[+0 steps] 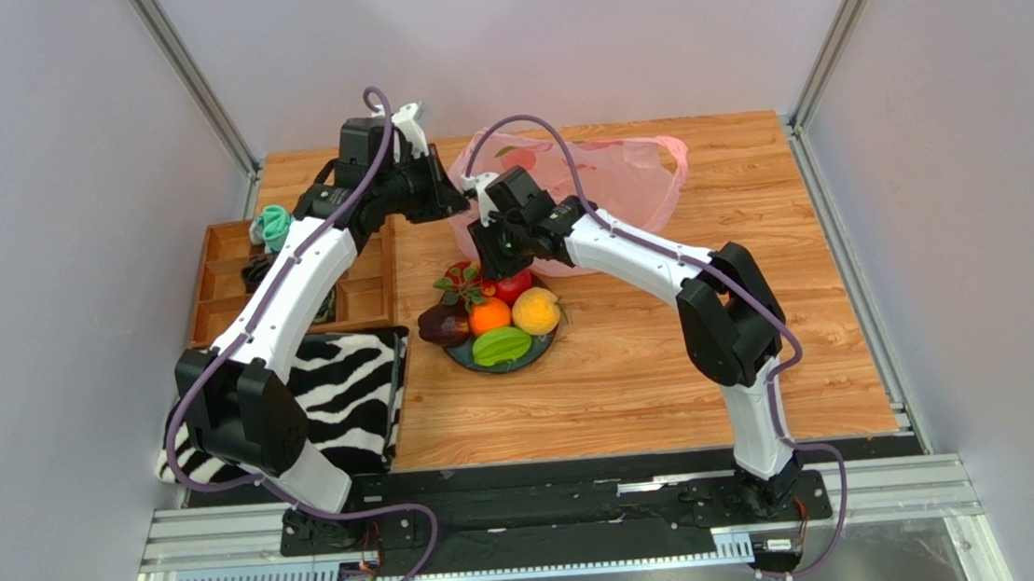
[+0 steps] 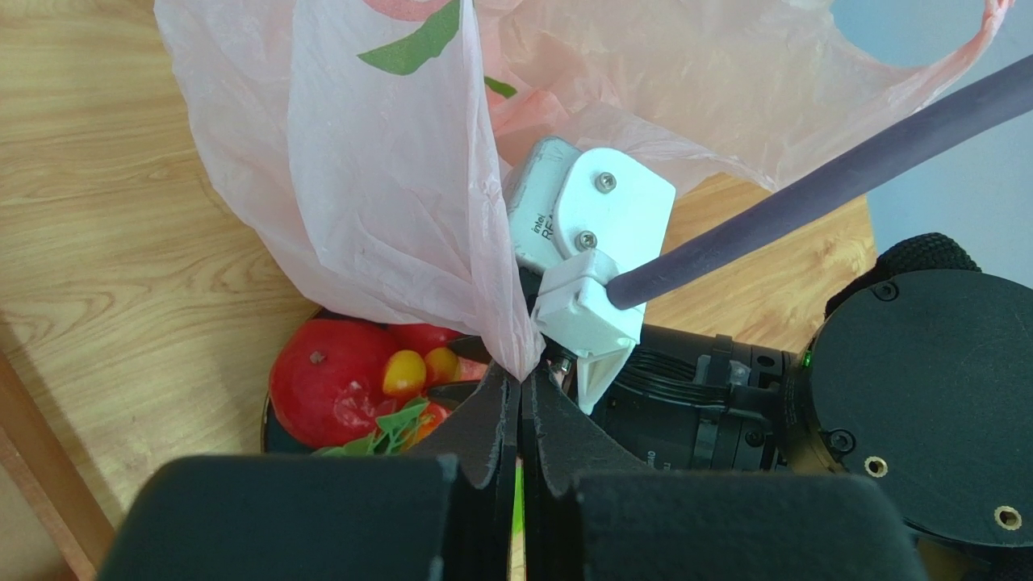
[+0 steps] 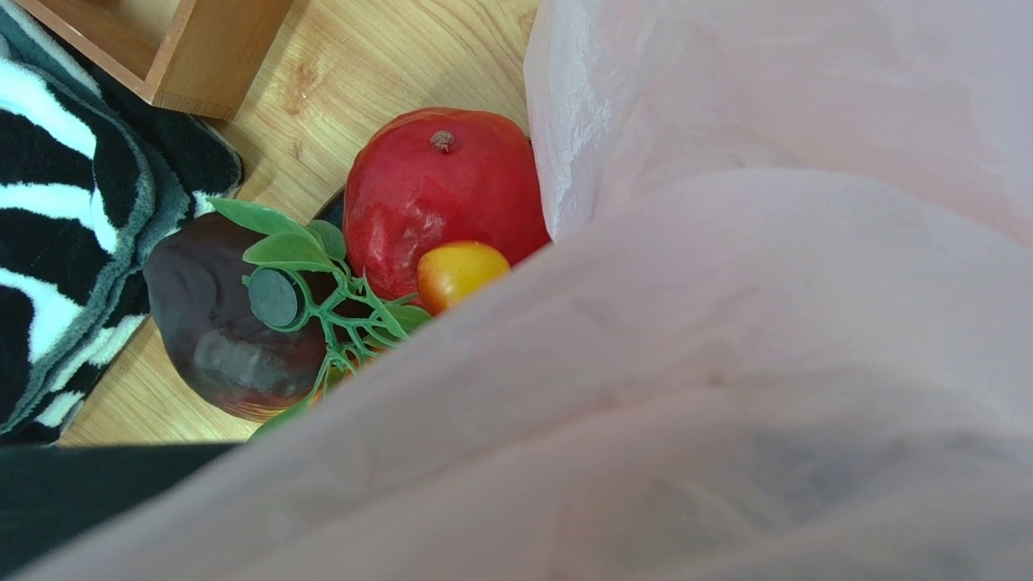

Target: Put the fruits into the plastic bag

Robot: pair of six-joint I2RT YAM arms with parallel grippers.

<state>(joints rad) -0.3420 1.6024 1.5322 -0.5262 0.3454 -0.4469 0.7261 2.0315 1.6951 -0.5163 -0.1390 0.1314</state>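
Left wrist view showed the left gripper (image 2: 521, 406) shut tight on a fold of the plastic bag (image 2: 388, 182), holding it up in a peak just above the fruits (image 2: 334, 381). The right gripper (image 1: 493, 244) was close beside it. The bag hid its fingers, so I could not tell if it held anything.

The bag looked thin, light, floppy and slippery. I think it would be best grabbed at its rim or handles (image 1: 670, 154). It lay long-ways, left to right, behind the plate (image 1: 552, 347), with its handles at the right end. The red apple (image 1: 514, 285), orange (image 1: 489, 316) and the other fruits sat on the plate.
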